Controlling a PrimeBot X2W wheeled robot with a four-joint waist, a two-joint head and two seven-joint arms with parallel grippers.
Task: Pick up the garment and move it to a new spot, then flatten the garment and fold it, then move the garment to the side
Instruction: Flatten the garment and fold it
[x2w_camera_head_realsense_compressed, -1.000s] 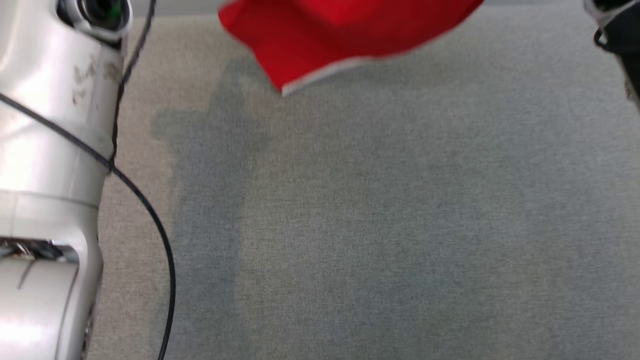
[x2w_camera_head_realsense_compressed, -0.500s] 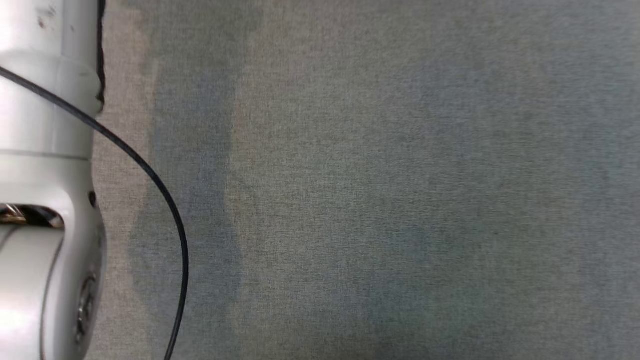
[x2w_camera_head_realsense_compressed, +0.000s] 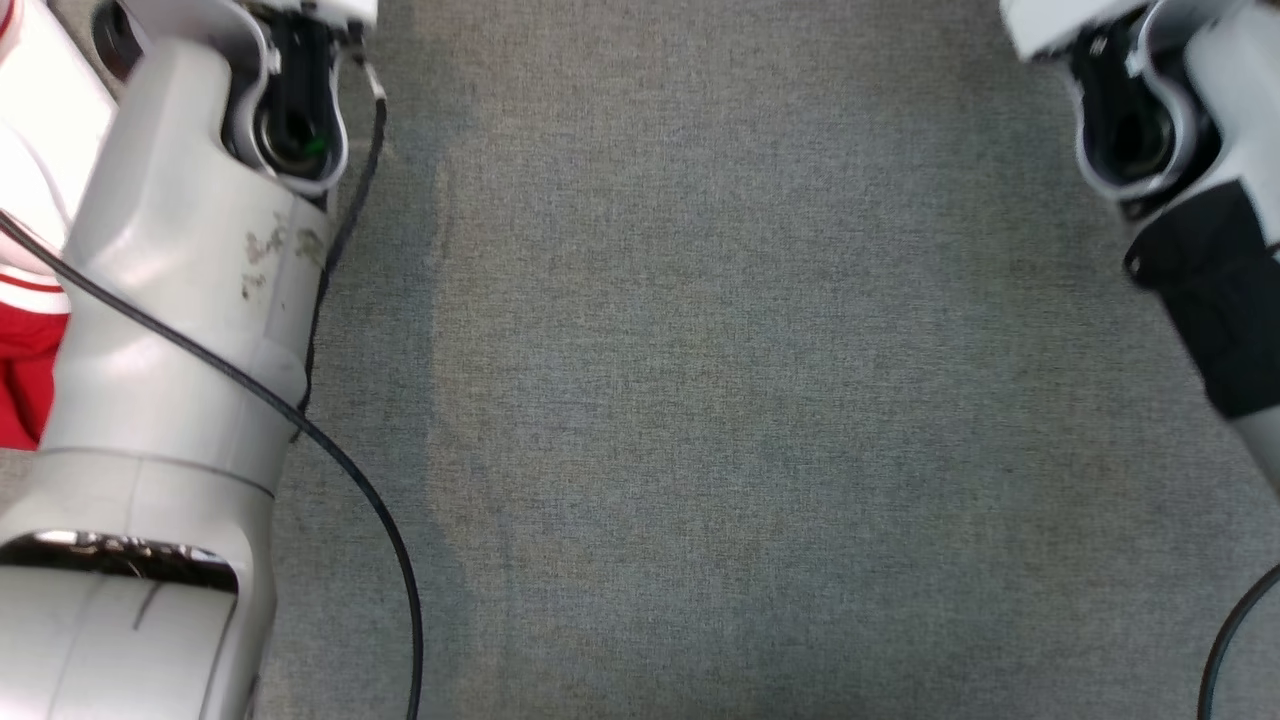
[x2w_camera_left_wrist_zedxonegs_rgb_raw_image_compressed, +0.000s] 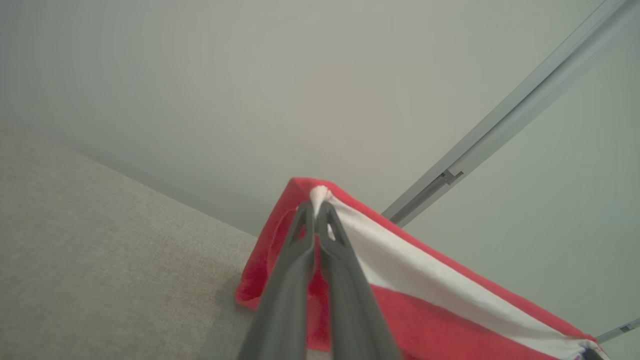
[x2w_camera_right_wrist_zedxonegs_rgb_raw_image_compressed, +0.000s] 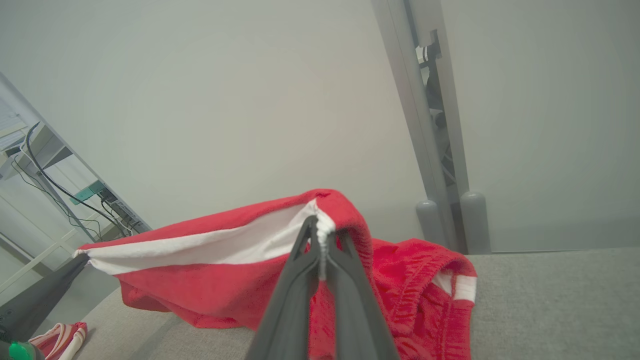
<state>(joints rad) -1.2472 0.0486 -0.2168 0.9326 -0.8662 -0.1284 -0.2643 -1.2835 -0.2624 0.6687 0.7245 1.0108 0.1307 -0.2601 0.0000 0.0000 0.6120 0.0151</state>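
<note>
Left wrist view: the left gripper (x2w_camera_left_wrist_zedxonegs_rgb_raw_image_compressed: 315, 211) has its two dark fingers pressed together on the white band of the garment (x2w_camera_left_wrist_zedxonegs_rgb_raw_image_compressed: 430, 305), a red cloth with a broad white stripe along its raised edge. The pinched corner stands at the fingertips. From there the band runs away to the right and down to the frame's lower right corner. Red cloth hangs below the grip on both sides of the fingers. Its lowest fold appears to rest on the grey fabric surface (x2w_camera_left_wrist_zedxonegs_rgb_raw_image_compressed: 100, 260). A pale wall and a slanting metal rail (x2w_camera_left_wrist_zedxonegs_rgb_raw_image_compressed: 505, 120) lie behind.

Right wrist view: the right gripper (x2w_camera_right_wrist_zedxonegs_rgb_raw_image_compressed: 319, 230) is likewise closed tight on the white band of the garment (x2w_camera_right_wrist_zedxonegs_rgb_raw_image_compressed: 225, 292), at the band's right end. The band stretches taut to the left, where the tip of the left gripper (x2w_camera_right_wrist_zedxonegs_rgb_raw_image_compressed: 80, 261) holds its other end. The garment thus hangs between the two grippers, its upper edge lifted and pulled straight. Its body droops below the band. To the right of the fingers a bunched part with a gathered hem lies on the grey fabric surface (x2w_camera_right_wrist_zedxonegs_rgb_raw_image_compressed: 550, 300). A small red-and-white striped piece (x2w_camera_right_wrist_zedxonegs_rgb_raw_image_compressed: 60, 337) lies on the surface at the near left. Whether it belongs to the garment cannot be told. A grey upright post (x2w_camera_right_wrist_zedxonegs_rgb_raw_image_compressed: 425, 125) stands against the far wall.

Head view: two pale forearms enter at the left (x2w_camera_head_realsense_compressed: 170, 300) and right (x2w_camera_head_realsense_compressed: 1200, 200), pointing to the far side, with the grey fabric surface (x2w_camera_head_realsense_compressed: 700, 400) between them. Red-and-white cloth (x2w_camera_head_realsense_compressed: 25, 330) shows at the left edge.
</note>
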